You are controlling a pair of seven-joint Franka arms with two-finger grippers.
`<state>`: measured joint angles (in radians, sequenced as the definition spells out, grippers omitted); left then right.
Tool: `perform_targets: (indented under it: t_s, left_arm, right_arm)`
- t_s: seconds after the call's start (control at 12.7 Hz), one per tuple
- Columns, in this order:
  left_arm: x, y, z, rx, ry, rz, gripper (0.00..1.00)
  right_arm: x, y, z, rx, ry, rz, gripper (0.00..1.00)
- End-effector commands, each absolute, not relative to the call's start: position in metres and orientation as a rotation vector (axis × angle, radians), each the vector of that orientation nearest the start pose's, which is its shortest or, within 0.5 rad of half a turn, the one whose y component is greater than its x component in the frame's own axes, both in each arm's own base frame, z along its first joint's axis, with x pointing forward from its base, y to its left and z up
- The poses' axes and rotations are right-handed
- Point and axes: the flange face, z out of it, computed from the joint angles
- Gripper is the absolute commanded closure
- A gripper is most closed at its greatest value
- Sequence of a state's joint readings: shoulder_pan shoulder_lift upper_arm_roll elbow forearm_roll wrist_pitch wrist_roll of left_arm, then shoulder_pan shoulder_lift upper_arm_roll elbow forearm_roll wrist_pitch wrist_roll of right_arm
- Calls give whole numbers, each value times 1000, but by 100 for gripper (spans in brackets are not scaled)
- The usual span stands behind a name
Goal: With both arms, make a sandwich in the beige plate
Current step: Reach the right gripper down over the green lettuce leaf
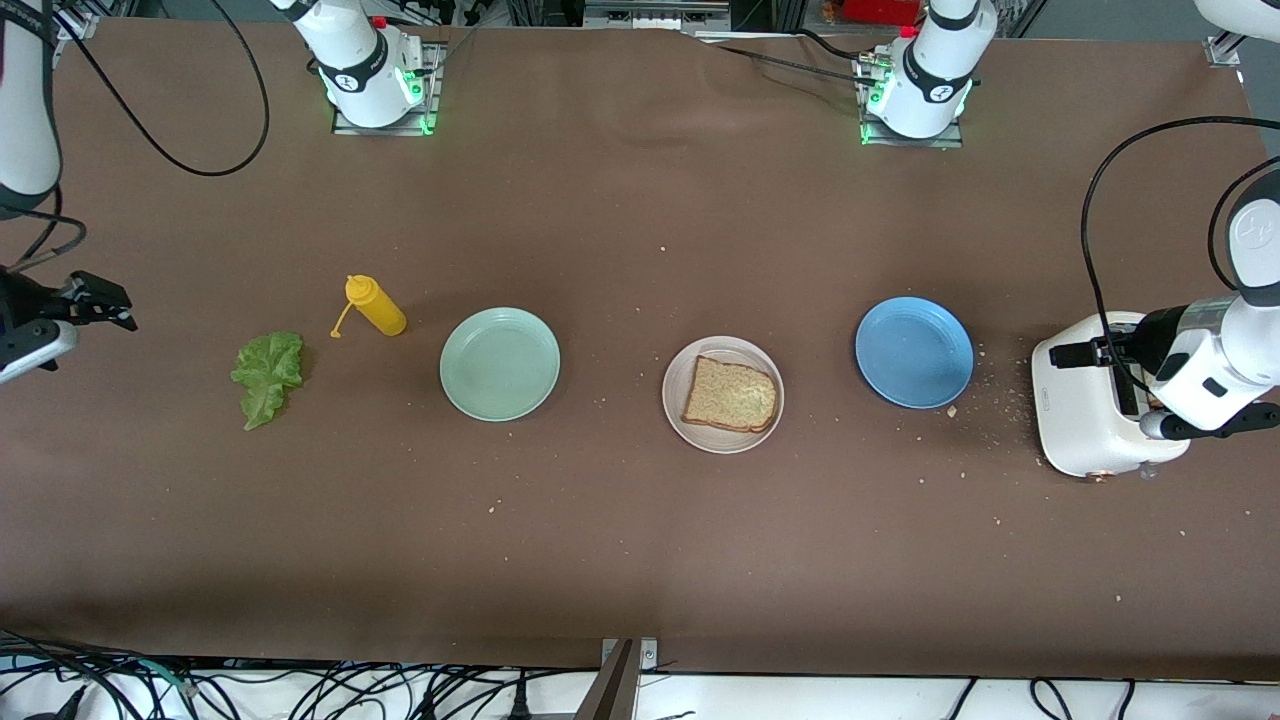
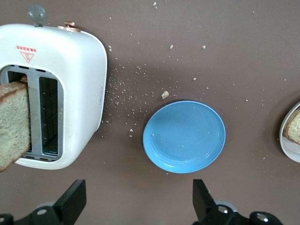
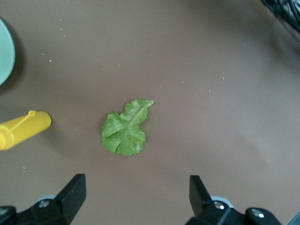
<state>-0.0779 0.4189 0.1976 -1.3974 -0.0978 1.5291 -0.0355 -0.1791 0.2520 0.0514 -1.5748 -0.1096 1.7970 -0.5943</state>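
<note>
Read the table as a clock from the front camera. At centre, the bread slice [image 1: 730,395] lies on the middle plate [image 1: 722,345]. Toward 3 o'clock come a second plate [image 1: 914,352], then the toaster [image 1: 1085,420] (another slice [image 2: 13,124] in its slot, left gripper [image 2: 138,192] above). Toward 9 o'clock sit a third plate [image 1: 500,363], the bottle [image 1: 376,306] and the lettuce leaf [image 1: 267,376], with the right gripper [image 3: 136,187] over the table's end.

Both arms: glossy white shells, dark grey joint bands with small white logo marks. Bases on metal plates, green lights glowing. Black cables loop off arms. Left gripper [image 2: 139,201]: black fingers, silver round fittings at mount. Right gripper [image 3: 136,199]: same black fingers, same silver fittings.
</note>
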Motion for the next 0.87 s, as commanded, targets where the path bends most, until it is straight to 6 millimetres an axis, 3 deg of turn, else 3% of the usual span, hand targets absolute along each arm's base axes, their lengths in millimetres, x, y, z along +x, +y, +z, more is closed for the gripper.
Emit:
perform_targets:
  t_s: [0.0, 0.16, 0.47, 0.79]
  left_arm:
    - [645, 46, 452, -3092, -257, 448, 0]
    - [645, 46, 452, -3092, -257, 448, 0]
    - [645, 46, 452, -3092, -257, 448, 0]
    - [645, 45, 452, -3092, -254, 448, 0]
  right_arm:
    - [620, -90, 465, -3197, -411, 205, 2]
    - [611, -88, 429, -3214, -167, 275, 2]
    - [598, -82, 352, -3225, 99, 165, 1]
    - [593, -83, 285, -3205, 146, 177, 1]
